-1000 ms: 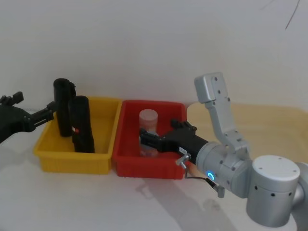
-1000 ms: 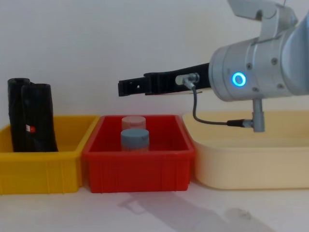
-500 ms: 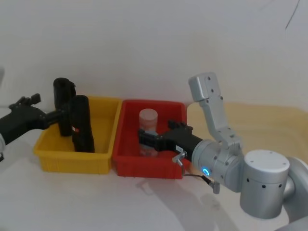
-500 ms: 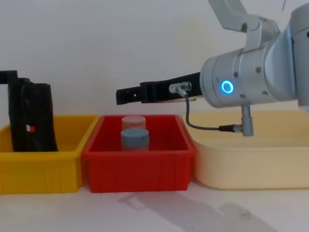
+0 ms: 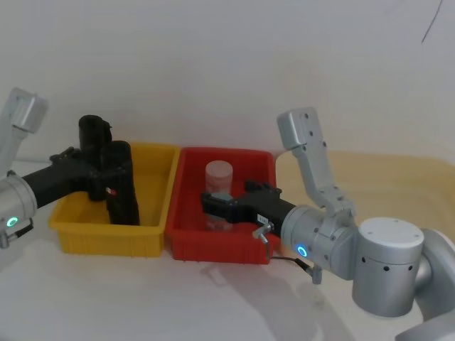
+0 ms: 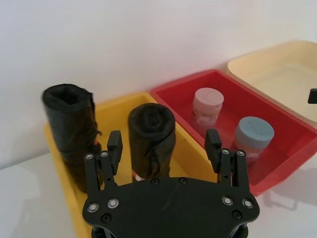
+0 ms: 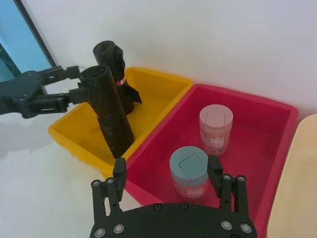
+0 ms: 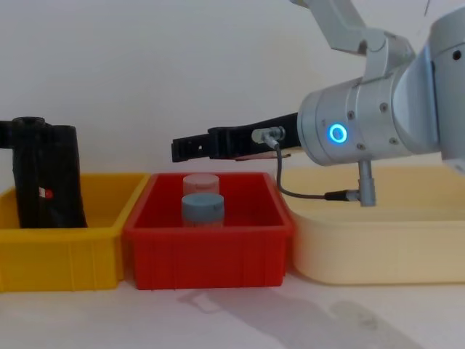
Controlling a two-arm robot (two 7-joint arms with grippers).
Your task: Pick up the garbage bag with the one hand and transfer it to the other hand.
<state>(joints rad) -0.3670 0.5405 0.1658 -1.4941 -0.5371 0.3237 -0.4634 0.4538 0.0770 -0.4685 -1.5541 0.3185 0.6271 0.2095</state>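
Chest view: garbage bag [image 8: 62, 174] base hidden.

We see our right gripper [image 7: 167, 167] over the red bin [image 7: 257, 106], jaws spread wide. In the bin are a blue-lidded jar [image 7: 188, 168] and a pink-lidded jar [image 7: 216, 126], apart. The yellow bin [image 7: 153, 91] sits right alongside. In it the garbage bag [image 7: 110, 119] stands tilted, with the lumpy black roll [image 7: 110, 54] just behind. The left gripper [image 7: 79, 82] is at the bag's top end, fingers spread; contact unclear. A beige tray [image 7: 302, 163] is on the red bin's other side.
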